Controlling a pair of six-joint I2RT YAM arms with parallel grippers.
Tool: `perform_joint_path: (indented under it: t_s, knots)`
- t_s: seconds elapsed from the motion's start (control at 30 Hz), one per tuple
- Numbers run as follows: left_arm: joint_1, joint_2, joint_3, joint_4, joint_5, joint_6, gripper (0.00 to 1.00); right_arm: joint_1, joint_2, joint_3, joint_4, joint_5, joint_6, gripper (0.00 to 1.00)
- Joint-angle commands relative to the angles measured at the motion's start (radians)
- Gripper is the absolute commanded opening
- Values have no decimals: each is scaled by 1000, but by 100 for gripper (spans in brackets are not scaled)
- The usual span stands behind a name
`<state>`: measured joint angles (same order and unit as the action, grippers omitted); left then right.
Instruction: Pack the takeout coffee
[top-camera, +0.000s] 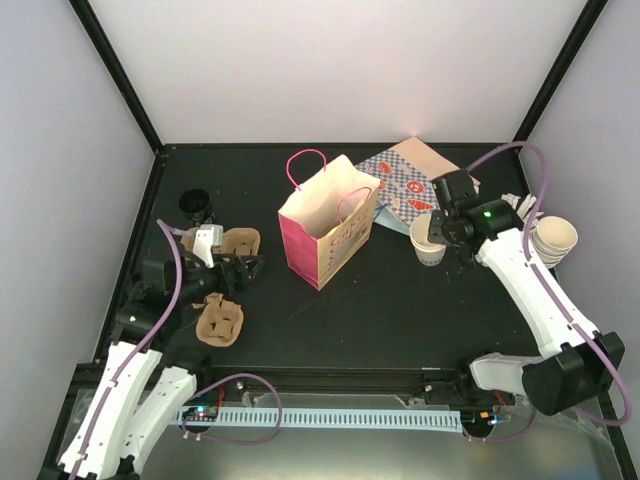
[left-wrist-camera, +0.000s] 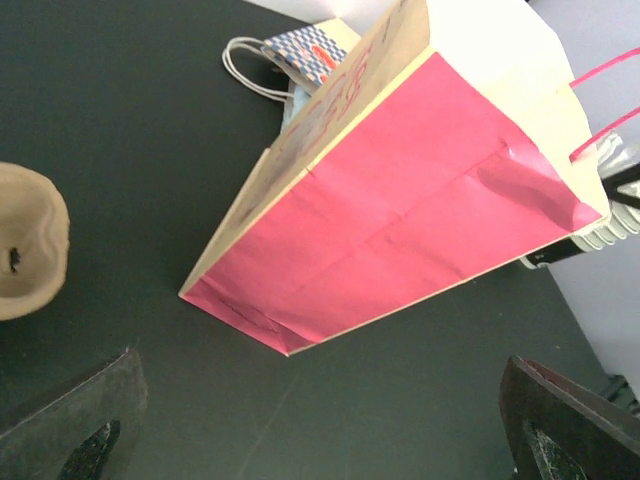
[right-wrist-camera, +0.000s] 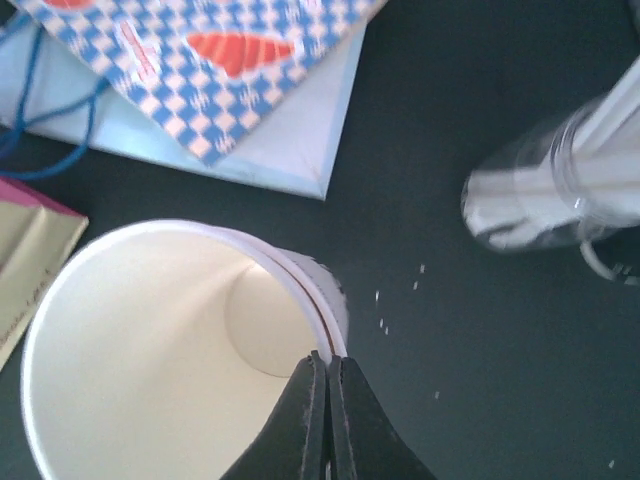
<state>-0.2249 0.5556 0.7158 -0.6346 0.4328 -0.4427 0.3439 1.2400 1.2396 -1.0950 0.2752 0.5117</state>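
The takeout coffee (top-camera: 428, 242), a small white paper cup with a cream inside, is upright at about 3 o'clock from the pink bag (top-camera: 328, 222) and just apart from it. The right gripper (top-camera: 442, 236) is pinched tight on the cup's wall, and the wrist view shows the thin rim caught between its dark fingertips (right-wrist-camera: 308, 410) at the cup's 3 o'clock edge. Whether the cup's base rests on the black table (top-camera: 400, 330) or hangs just above it is hard to judge. Dark print runs below the rim, too small to read. The pink bag stands open, and its cream face carries pink lettering that stays illegible in both views. At 1 o'clock from it a blue-and-white checked bag (top-camera: 405, 185) with orange-red motifs lies flat. A stack of cream cups (top-camera: 553, 240) sits at 3 o'clock from the coffee, and a black cup (top-camera: 195, 205) is near the table's 9 o'clock edge. The left gripper (top-camera: 240, 268) is spread fully wide and grips nothing, between two brown pulp cup carriers (top-camera: 219, 320)
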Motion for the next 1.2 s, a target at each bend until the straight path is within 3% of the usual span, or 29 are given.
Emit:
perform_joint_path:
  t_s: [0.0,0.1,0.17,0.23,0.3,0.37,0.47,0.53,0.6,0.67,0.7,0.73,0.77,0.8,0.83,0.87,0.93,0.97,1.0,1.07,1.1,1.17]
  knots:
    - [-17,16,-13,54,69,-67,99,79,3,37,5,231,26,1]
    - [-27,15,-39,90,79,-86,99,81,10,-2,15,202,18,1]
    - [-33,18,-25,70,78,-82,99,74,30,33,-6,70,21,1]
    - [-35,13,-17,60,62,-69,99,71,-26,-21,92,-38,-4,1]
    - [-36,9,-18,59,51,-61,99,70,-78,-105,166,60,25,1]
    - [-36,7,-14,55,51,-59,99,71,-64,-102,104,235,90,1]
    - [-37,8,-8,48,49,-54,99,74,20,15,-49,220,86,1]
    - [-37,10,-11,51,47,-51,99,73,22,6,-19,190,48,1]
    - [-39,15,-18,67,49,-52,99,73,21,-10,-7,203,127,1]
    - [-39,27,-15,81,54,-54,99,72,21,0,46,-93,12,1]
    - [-39,37,-10,79,54,-55,99,73,14,-5,73,-156,-55,1]
    - [-39,41,-7,82,56,-56,99,72,6,-12,69,-85,-80,1]
    - [-40,42,-7,85,56,-55,99,72,-3,-33,54,110,-42,1]
    - [-40,40,-6,89,54,-54,99,71,-2,-39,5,312,58,1]
    - [-40,40,-9,94,53,-53,99,70,13,-6,-63,383,160,1]
    - [-40,40,-10,98,53,-51,99,71,43,36,-87,288,169,1]
    - [-40,45,-6,93,51,-44,99,72,67,70,-3,-87,-32,1]
    - [-40,47,-4,90,52,-41,99,73,62,55,40,-189,-121,1]
    - [-42,48,0,87,53,-36,99,72,53,25,62,-120,-118,1]
    - [-42,47,2,84,51,-32,99,64,59,6,-12,170,138,1]
    - [-42,47,1,86,52,-31,99,59,72,35,-24,80,159,1]
    - [-42,48,2,83,48,-30,99,60,76,32,104,-343,-80,1]
